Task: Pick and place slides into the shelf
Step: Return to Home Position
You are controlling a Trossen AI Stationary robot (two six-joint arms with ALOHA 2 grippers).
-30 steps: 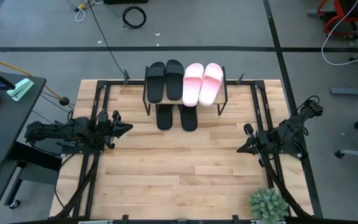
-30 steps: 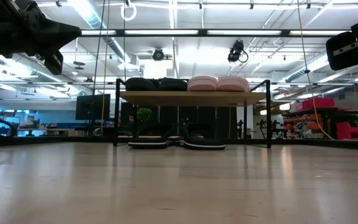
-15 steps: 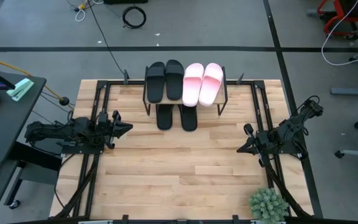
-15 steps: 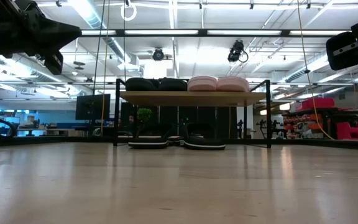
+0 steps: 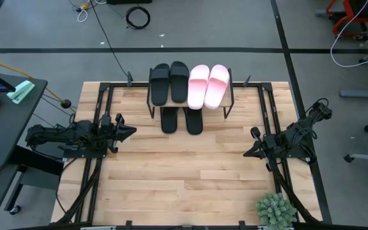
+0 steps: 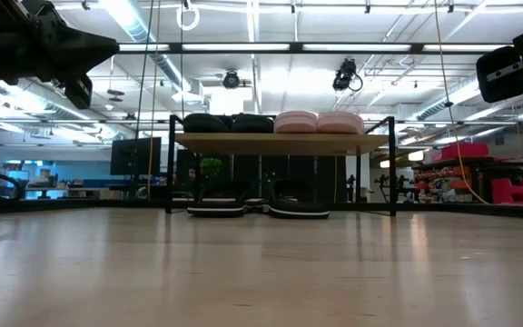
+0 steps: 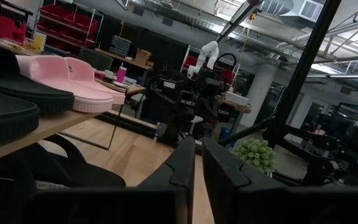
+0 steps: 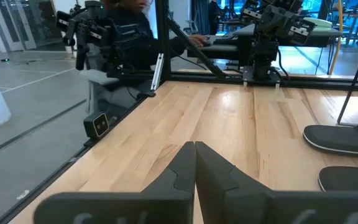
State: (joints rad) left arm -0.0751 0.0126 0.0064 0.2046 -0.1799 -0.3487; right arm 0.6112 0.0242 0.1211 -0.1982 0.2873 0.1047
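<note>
The shelf (image 5: 190,96) stands at the table's far edge, with its wooden top board (image 6: 280,142) on thin black legs. On the board lie two black slides (image 5: 160,84) (image 5: 179,81) and two pink slides (image 5: 199,85) (image 5: 217,85), soles down. Two more black slides (image 5: 168,120) (image 5: 193,121) rest on the table under the board, their near ends sticking out. My left gripper (image 5: 131,132) hovers shut near the table's left edge. My right gripper (image 5: 246,152) hovers shut near the right edge. Both are well clear of the shelf.
A small potted plant (image 5: 275,209) sits at the table's near right corner. Black frame rails (image 5: 101,121) (image 5: 268,115) run along the left and right sides. Bare wood (image 5: 184,172) stretches between the arms and toward the near edge. A person (image 8: 132,34) sits beyond the left side.
</note>
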